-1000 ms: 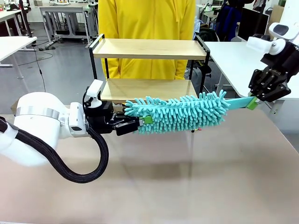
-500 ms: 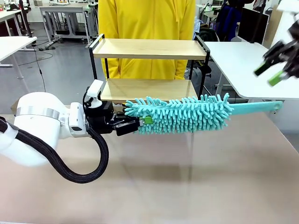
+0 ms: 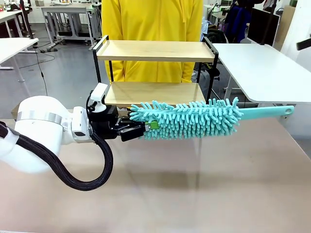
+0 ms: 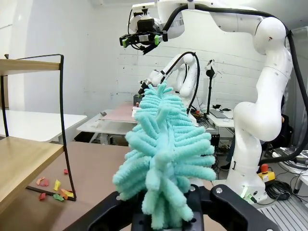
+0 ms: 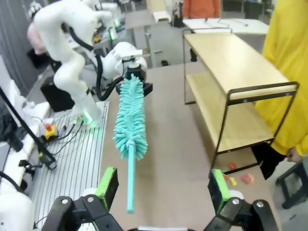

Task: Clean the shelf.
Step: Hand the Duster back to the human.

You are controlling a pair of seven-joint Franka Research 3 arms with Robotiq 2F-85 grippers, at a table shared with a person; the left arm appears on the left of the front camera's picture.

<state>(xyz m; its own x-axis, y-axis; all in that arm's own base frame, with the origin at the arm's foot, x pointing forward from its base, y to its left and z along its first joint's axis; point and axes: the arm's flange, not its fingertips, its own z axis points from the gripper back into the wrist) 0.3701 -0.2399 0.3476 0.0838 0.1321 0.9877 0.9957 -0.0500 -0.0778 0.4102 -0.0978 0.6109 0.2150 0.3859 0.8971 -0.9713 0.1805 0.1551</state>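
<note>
The shelf (image 3: 155,51) stands at the table's far edge, both wooden boards bare. In front of it a teal fluffy duster (image 3: 189,119) hangs level above the table, its handle (image 3: 272,111) pointing right. My left gripper (image 3: 148,127) is shut on the duster's fluffy left end. In the left wrist view the duster (image 4: 163,154) rises from between the jaws, with the shelf (image 4: 24,163) to the left. High above the handle's free end (image 5: 130,187), my right gripper (image 5: 163,192) is open and touches nothing. The left wrist view shows it raised (image 4: 142,39).
A person in a yellow top (image 3: 153,19) stands behind the shelf. Small coloured scraps (image 4: 52,190) lie on the table by the shelf's leg, also seen from above (image 5: 240,178). A white table (image 3: 262,68) adjoins at the right. The brown tabletop (image 3: 194,184) lies in front.
My right gripper, which was at the handle's end, has lifted up and away to the right. The handle now sticks out free. Left arm and duster have not moved.
</note>
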